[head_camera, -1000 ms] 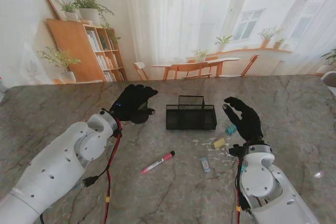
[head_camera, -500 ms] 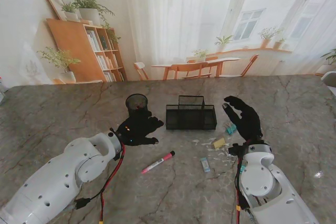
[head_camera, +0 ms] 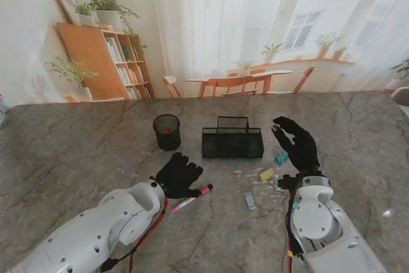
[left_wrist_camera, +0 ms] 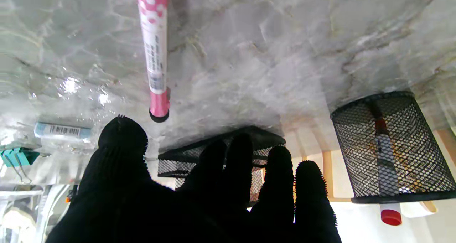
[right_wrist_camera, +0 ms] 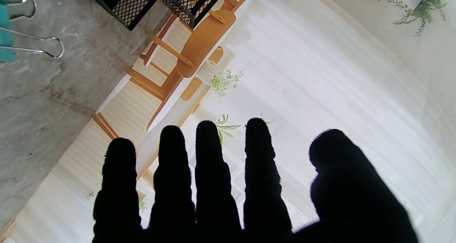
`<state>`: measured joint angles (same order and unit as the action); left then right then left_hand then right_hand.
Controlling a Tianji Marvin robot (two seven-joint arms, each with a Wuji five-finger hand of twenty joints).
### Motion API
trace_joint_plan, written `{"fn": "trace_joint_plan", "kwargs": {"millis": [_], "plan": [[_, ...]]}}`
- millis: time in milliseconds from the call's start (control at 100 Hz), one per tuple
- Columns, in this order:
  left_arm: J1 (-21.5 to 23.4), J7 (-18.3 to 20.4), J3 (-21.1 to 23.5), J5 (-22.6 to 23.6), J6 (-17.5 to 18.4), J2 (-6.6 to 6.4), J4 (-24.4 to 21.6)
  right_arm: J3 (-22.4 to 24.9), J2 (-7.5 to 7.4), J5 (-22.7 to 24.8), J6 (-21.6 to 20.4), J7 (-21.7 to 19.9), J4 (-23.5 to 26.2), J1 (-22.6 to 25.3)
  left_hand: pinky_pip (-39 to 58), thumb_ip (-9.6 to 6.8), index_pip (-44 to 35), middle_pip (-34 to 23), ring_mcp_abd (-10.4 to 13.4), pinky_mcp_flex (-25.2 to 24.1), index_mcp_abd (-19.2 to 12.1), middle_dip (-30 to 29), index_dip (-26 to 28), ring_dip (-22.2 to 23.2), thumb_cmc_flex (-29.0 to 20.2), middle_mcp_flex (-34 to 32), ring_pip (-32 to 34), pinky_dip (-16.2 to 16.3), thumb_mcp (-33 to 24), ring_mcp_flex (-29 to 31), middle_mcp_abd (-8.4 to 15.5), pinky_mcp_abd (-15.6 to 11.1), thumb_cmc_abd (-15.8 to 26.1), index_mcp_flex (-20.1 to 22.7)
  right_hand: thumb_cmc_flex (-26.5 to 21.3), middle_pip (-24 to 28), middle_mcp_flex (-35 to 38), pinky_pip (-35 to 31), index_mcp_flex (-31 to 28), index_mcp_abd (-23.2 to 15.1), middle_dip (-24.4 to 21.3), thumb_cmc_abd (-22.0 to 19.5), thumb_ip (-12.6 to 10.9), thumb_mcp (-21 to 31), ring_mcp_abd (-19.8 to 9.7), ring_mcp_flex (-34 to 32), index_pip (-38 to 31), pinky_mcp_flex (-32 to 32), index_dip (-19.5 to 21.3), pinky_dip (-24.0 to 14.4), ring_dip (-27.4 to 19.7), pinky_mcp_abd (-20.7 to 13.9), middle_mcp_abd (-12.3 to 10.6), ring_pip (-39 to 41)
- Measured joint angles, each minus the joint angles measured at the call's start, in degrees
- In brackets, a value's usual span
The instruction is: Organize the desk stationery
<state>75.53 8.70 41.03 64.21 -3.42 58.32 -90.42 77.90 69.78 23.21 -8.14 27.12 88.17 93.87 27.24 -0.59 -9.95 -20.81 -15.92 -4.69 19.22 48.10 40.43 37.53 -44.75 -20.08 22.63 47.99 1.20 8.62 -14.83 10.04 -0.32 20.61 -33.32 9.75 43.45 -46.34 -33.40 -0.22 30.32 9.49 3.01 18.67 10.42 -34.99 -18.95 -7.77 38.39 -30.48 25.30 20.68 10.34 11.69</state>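
A pink marker (head_camera: 192,197) (left_wrist_camera: 154,50) lies flat on the marble table, its far end beside my left hand (head_camera: 177,175) (left_wrist_camera: 199,196). That hand hovers just over it, open, fingers spread, holding nothing. A round black mesh pen cup (head_camera: 167,132) (left_wrist_camera: 392,146) stands farther from me with a red-capped marker (left_wrist_camera: 383,154) inside. A black mesh desk organizer (head_camera: 232,142) (left_wrist_camera: 217,154) sits at the centre. My right hand (head_camera: 296,142) (right_wrist_camera: 228,186) is open, raised beside the organizer's right end.
A teal binder clip (head_camera: 281,157) (right_wrist_camera: 7,32), a yellow eraser (head_camera: 266,174) and a small blue-and-white labelled piece (head_camera: 249,201) (left_wrist_camera: 62,130) lie right of the marker, amid patches of glare.
My left hand has drawn back from the pen cup toward me and to the right, ending over the pink marker. The cup, once hidden by the hand, now shows. The right hand stayed still.
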Motion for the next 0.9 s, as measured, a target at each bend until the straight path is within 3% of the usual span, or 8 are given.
{"fn": "trace_joint_plan", "kwargs": {"millis": [40, 130, 210, 410, 500, 680, 790, 900], "plan": [[-0.2, 0.3, -1.0, 0.0, -1.0, 0.01, 0.0, 0.0, 0.03, 0.0, -0.1, 0.1, 0.0, 0.0, 0.1, 0.68, 0.0, -0.2, -0.1, 0.0, 0.0, 0.7, 0.6, 0.1, 0.0, 0.0, 0.3, 0.0, 0.0, 0.0, 0.0, 0.0, 0.0, 0.0, 0.0, 0.0, 0.0, 0.0, 0.0, 0.0, 0.0, 0.0, 0.0, 0.0, 0.0, 0.0, 0.0, 0.0, 0.0, 0.0, 0.0, 0.0, 0.0, 0.0], [-0.7, 0.9, -2.5, 0.0, -1.9, 0.05, 0.0, 0.1, 0.08, -0.1, -0.1, 0.2, 0.0, 0.0, 0.1, -0.06, 0.0, -0.8, -0.3, 0.0, 0.1, 1.2, 1.3, 0.6, 0.0, 0.6, 0.8, 0.4, -0.1, 0.0, 0.0, 0.1, 0.0, 0.0, 0.0, 0.0, 0.0, 0.0, -0.7, 0.0, 0.0, 0.0, 0.0, 0.0, 0.0, 0.0, -0.1, 0.0, 0.0, 0.0, 0.0, 0.0, 0.0, 0.0], [-1.8, 0.8, -5.1, -0.2, -4.4, 0.05, 0.3, 0.1, 0.11, -0.2, -0.1, 0.3, 0.0, 0.1, 0.2, 0.67, 0.0, -1.2, -0.4, 0.0, 0.1, 1.6, 1.5, 0.7, -0.6, 0.6, 1.7, 0.8, -0.2, -0.8, -0.1, 0.4, 0.0, 0.0, 0.0, 0.0, 0.0, 0.0, -0.7, 0.0, 0.0, 0.0, 0.0, 0.0, 0.0, 0.0, -0.1, 0.0, 0.0, 0.0, 0.0, 0.0, 0.0, 0.0], [-4.7, -0.8, -11.0, -1.8, -9.4, 0.64, 2.8, 0.2, 0.13, -0.2, -0.3, 0.3, 0.0, 0.2, 1.5, 0.50, -1.3, -4.7, -1.3, 0.0, 0.7, 4.1, 3.9, 2.5, -1.9, 1.2, 4.5, 2.5, -0.3, -1.2, -0.8, 0.9, -0.1, -0.1, 0.0, 0.0, 0.0, 0.0, -0.7, 0.0, 0.0, 0.0, 0.0, 0.0, 0.0, 0.0, -0.1, 0.0, 0.0, 0.0, 0.0, 0.0, 0.0, 0.0], [-5.6, -1.1, -12.8, -2.2, -10.7, 0.88, 3.5, 0.3, 0.14, -0.2, -0.3, 0.3, 0.0, 0.2, 3.8, 0.47, -2.1, -8.0, -1.7, 0.0, 1.4, 6.5, 6.6, 4.4, -4.1, 1.8, 7.4, 4.3, -0.4, -1.2, -1.4, 1.4, -0.1, -0.8, 0.0, 0.0, 0.0, 0.0, -0.7, 0.0, 0.0, 0.0, 0.0, 0.0, 0.0, 0.0, -0.1, 0.0, 0.0, 0.0, 0.0, 0.0, 0.0, 0.0], [-6.3, -1.2, -14.3, -1.8, -13.5, 1.30, 3.7, 0.4, 0.18, -0.3, -0.3, 0.5, 0.1, 0.3, 12.7, 0.71, -6.4, -16.9, -2.5, 0.0, 2.1, 11.9, 14.8, 8.1, -8.3, 0.0, 14.3, 4.3, 0.6, -0.5, -1.4, 2.2, -0.9, 0.5, 0.0, 0.0, 0.0, 0.0, -0.7, -0.1, 0.0, 0.0, 0.0, 0.0, 0.0, 0.0, -0.1, 0.0, 0.0, 0.0, 0.0, 0.0, 0.0, 0.0], [-7.2, -1.7, -15.3, -2.3, -13.6, 1.45, 3.9, 0.5, 0.20, -0.2, -0.3, 0.8, 0.1, 0.4, 23.8, 0.62, -15.4, -21.9, -2.5, 0.1, 2.2, 12.4, 22.6, 9.5, -12.7, -5.3, 17.9, 3.4, 0.0, 3.8, -1.2, 2.4, -2.9, 2.4, 0.0, 0.0, 0.0, 0.0, -0.7, -0.1, 0.0, 0.0, 0.0, 0.0, 0.0, 0.0, -0.1, 0.0, 0.0, 0.0, 0.0, 0.0, 0.0, 0.0], [-7.8, -2.5, -15.8, -2.7, -13.9, 1.76, 4.4, 0.6, 0.24, -0.1, -0.3, 1.1, 0.1, 0.5, 35.0, 0.53, -28.0, -25.5, -2.3, 0.1, -0.6, 13.8, 19.0, 9.9, -18.0, -11.6, 21.3, 0.9, -1.3, 8.4, 0.8, 2.6, -7.0, 6.5, 0.0, 0.0, 0.0, 0.0, -0.7, -0.1, 0.0, 0.0, 0.0, 0.0, 0.0, 0.0, -0.1, 0.0, 0.0, 0.0, 0.0, 0.0, 0.0, 0.0]]}}
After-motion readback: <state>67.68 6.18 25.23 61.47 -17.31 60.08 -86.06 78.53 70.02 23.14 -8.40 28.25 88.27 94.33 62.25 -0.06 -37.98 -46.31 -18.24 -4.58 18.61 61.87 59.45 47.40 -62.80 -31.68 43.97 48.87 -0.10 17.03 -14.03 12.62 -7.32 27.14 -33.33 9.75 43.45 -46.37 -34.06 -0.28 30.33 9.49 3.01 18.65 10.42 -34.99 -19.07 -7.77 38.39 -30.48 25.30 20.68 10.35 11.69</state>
